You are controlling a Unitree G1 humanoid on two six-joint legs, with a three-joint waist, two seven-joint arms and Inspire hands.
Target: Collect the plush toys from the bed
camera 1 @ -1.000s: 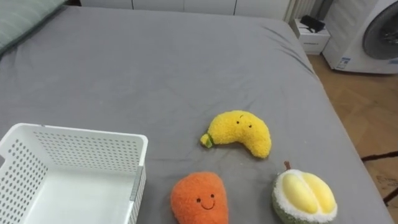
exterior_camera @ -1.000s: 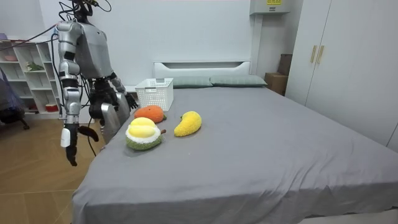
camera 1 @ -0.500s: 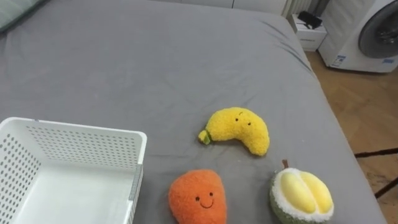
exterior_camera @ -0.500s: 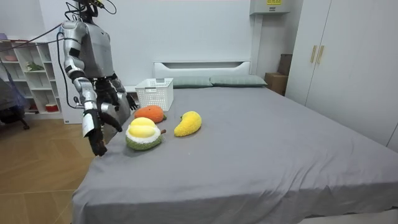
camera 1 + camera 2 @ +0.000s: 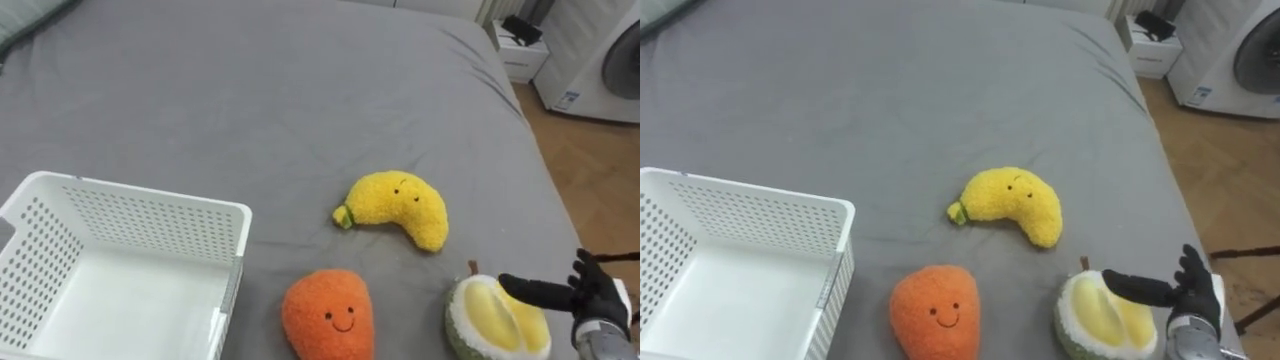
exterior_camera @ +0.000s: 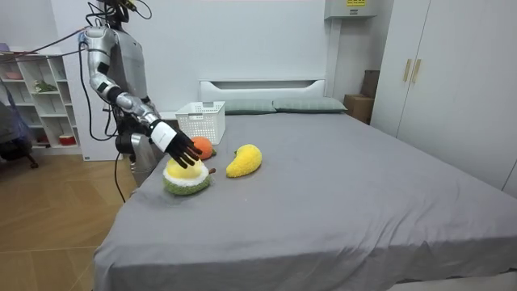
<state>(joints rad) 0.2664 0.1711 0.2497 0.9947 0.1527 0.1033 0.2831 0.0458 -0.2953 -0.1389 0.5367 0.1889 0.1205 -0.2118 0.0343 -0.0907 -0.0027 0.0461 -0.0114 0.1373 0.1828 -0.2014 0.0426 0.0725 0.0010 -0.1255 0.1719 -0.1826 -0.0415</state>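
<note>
- Toys lie on the grey bed (image 5: pixel 250 90): the durian plush (image 5: pixel 480 312) is at the lower right of the left eye view, near the mattress edge, yellow segments facing up.
- At the lower right corner the right hand (image 5: pixel 592 292) has its fingers straight and spread, gripping nothing. One dark finger reaches left over the durian plush; whether it touches, I cannot tell.
- At bottom centre, just left of the durian plush, sits the orange plush (image 5: pixel 328 318) with a smiling face. The banana plush (image 5: pixel 398 203) lies above both, mid-frame and apart from them.
- On the bed at the lower left stands the white basket (image 5: pixel 130 218), its perforated walls upright.
- At the upper right, the eye views show a washing machine (image 5: pixel 605 55) on a wooden floor (image 5: pixel 590 170).
- At the left of the room view, the robot stands by the bed's side, right arm stretched over the toys. Pillows (image 6: pixel 279 105) lie at the headboard (image 6: pixel 262 86), a shelf unit (image 6: pixel 36 101) stands at the far left, and a wardrobe (image 6: pixel 452 81) at the right.
</note>
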